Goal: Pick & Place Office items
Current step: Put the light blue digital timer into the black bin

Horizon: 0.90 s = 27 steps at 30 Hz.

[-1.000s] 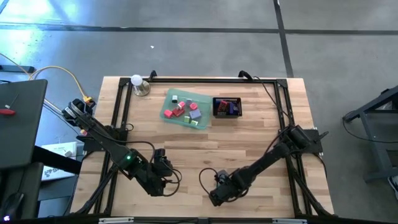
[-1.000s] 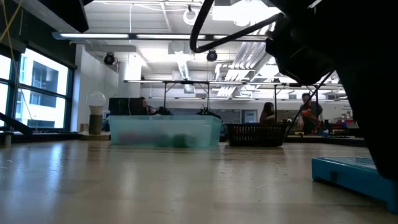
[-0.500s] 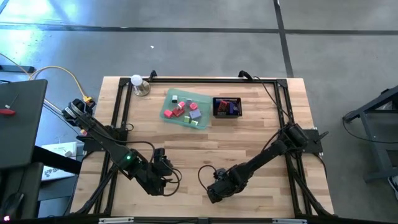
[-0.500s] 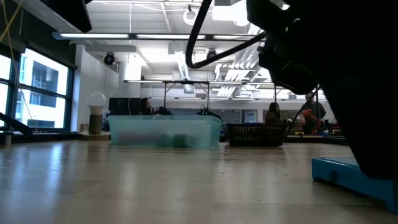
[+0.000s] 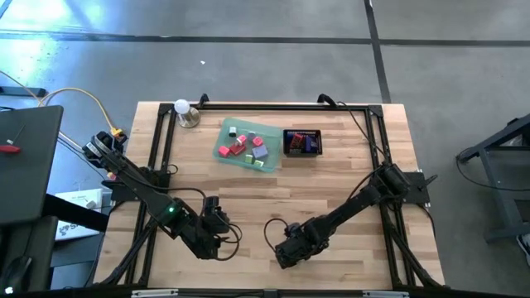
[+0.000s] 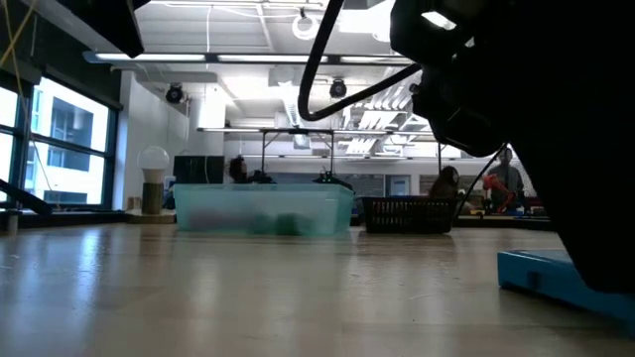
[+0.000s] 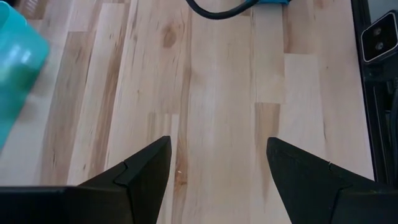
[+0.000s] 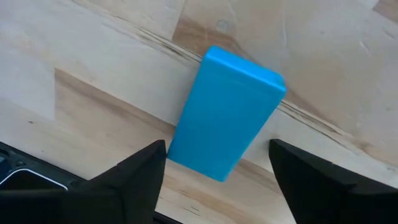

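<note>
A blue rectangular block (image 8: 225, 112) lies flat on the wooden table; in the low view (image 6: 556, 283) it shows at the right. My right gripper (image 8: 217, 143) is open just above it near the table's near edge (image 5: 284, 252), one finger on either side of the block's near end, touching nothing that I can see. My left gripper (image 7: 217, 140) is open and empty over bare wood at the near left (image 5: 222, 225). Several small red, pink, purple, green and white items lie in the translucent green tray (image 5: 271, 132) at the far middle.
A black mesh basket (image 5: 302, 142) with a few items stands right of the tray. A bulb lamp (image 5: 184, 112) stands at the far left. A black cable loop (image 5: 269, 232) lies between the arms. A black frame (image 5: 161, 149) runs along the table's edges.
My right gripper has gone a little toward the table's far edge, staying low over the blue block, which has kept its place.
</note>
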Motion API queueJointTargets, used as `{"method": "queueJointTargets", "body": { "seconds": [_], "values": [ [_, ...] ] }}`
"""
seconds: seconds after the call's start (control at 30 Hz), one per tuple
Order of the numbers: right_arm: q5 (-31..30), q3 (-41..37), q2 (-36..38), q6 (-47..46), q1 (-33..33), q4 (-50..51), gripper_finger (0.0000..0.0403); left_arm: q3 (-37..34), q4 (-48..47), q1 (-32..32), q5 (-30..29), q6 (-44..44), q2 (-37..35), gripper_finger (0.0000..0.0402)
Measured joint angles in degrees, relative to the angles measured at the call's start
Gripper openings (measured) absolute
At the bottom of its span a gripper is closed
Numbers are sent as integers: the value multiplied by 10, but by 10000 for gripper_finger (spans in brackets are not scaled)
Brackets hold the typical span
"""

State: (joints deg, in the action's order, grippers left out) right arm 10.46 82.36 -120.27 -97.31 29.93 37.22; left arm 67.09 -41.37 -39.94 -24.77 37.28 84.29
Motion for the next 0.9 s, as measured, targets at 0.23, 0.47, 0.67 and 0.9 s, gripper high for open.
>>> {"method": "queueJointTargets", "body": {
  "seconds": [0.23,0.47,0.67,0.9],
  "values": [
    [2,0,0,0,0,12,221,-4,-2,0,1,0,0,258],
    [10,0,0,6,3,26,144,-7,-3,0,1,1,0,258],
    [17,0,0,13,4,32,134,-7,-3,0,1,0,0,258],
    [14,0,0,22,9,33,147,-7,-3,0,1,0,0,258]
  ]
}}
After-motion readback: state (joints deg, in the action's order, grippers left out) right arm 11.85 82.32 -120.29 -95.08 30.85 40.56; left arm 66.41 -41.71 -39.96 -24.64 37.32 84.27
